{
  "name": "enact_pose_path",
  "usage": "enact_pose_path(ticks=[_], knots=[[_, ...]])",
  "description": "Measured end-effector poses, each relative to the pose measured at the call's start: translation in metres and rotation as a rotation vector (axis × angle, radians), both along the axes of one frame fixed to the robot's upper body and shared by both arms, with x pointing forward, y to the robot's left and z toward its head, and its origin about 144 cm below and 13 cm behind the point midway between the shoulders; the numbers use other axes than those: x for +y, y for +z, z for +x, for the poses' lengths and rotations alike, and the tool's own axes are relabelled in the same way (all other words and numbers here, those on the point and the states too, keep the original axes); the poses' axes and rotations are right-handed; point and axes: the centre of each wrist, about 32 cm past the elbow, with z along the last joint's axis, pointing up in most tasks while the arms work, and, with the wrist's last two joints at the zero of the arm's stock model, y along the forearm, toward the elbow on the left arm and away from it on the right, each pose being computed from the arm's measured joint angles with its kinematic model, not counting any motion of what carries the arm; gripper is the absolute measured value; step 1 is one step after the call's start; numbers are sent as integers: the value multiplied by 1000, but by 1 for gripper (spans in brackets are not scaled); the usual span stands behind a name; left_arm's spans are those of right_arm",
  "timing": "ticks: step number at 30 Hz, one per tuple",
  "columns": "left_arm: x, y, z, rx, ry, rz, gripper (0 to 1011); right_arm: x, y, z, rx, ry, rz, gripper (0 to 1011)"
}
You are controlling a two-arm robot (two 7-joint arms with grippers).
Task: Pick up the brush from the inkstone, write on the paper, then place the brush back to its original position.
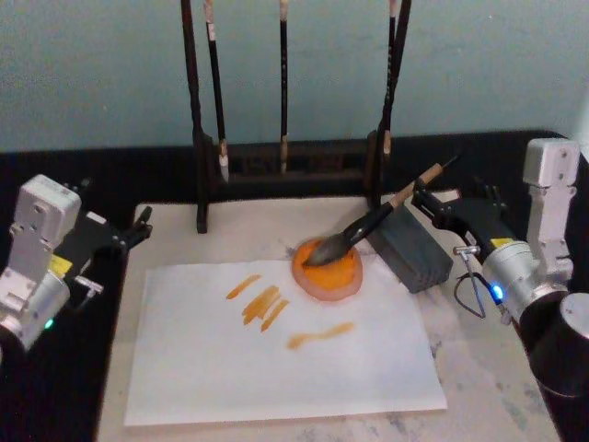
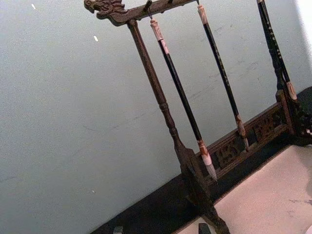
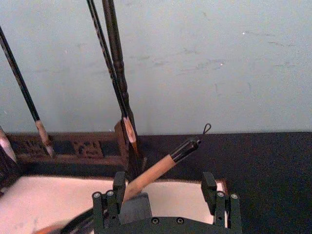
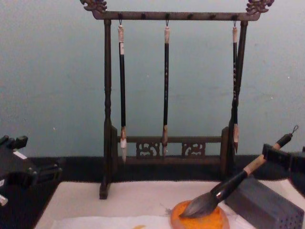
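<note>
Now I see the brush point(image 1: 373, 224) lying with its bristles in the inkstone point(image 1: 328, 271) and its handle on the grey block point(image 1: 411, 249), near the worktop's right edge; my right pincer point(image 1: 425, 197) stands released astride the handle's end, not gripping it.

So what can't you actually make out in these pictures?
- Head view: the brush bristles cover part of the inkstone, hiding what lies under them.
- Chest view: the paper is cut off by the lower edge, so most orange strokes are hidden.
- Right wrist view: the handle passes close to the open right jaws; contact is unclear, and the bristles run off the picture's edge.
- Head view: the rack top is cut off.
</note>
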Motion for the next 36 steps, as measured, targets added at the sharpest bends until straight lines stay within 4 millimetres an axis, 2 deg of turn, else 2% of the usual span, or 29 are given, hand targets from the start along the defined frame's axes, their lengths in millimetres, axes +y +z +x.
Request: enact_pose_path(ticks=[12,36], knots=[[0,0,0,0,0,0,1001,7,-12,3,10,-4,-88,1000],[0,0,0,0,0,0,1001,6,-11,3,9,-4,-86,1000]])
